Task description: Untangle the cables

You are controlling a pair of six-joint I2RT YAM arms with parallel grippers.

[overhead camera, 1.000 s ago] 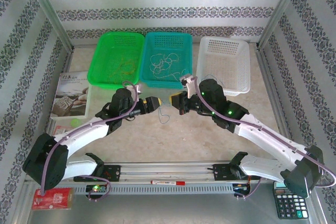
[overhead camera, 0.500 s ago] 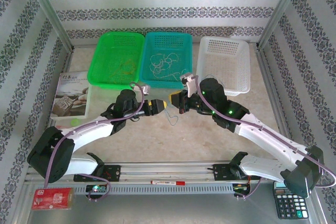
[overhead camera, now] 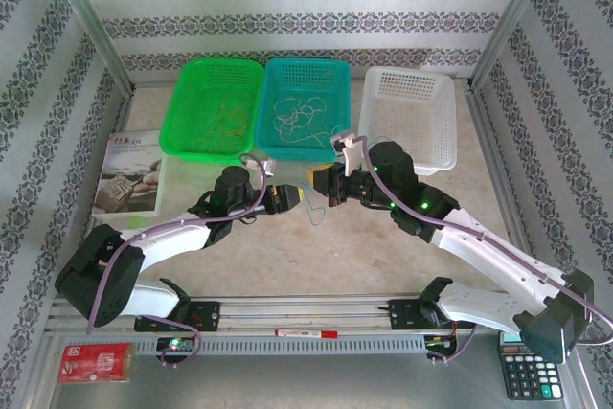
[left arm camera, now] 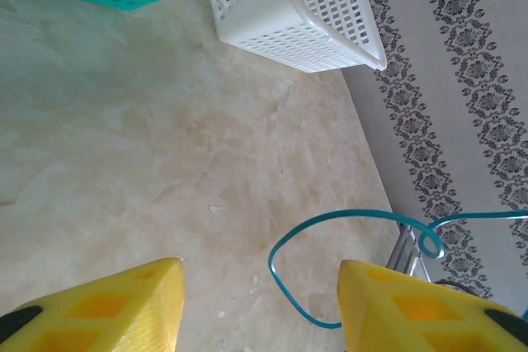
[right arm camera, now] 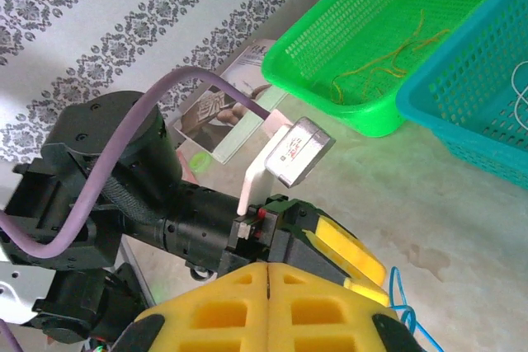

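Teal-blue wire [left arm camera: 363, 213], one thin loop, hangs clear of the desk [overhead camera: 287, 251] at the middle of the top view, between the two hands.

Right hand [overhead camera: 320, 183]: fingers pressed together, apparently pinching the wire's upper end.

Left hand [overhead camera: 298, 195]: fingers parted, moderately wide. The loop sits between them, touching neither.

Other cables: a whitish tangle in the teal basket [overhead camera: 330, 68] and yellowish strands in the green basket [overhead camera: 192, 69], both at the top of the frame.

Step, as I read it: one wire singled out, second grip lining up.

Next move calls for closing squarely on the thin strand, then drawing the hands apart gently. The strand looks easy to miss or snag.
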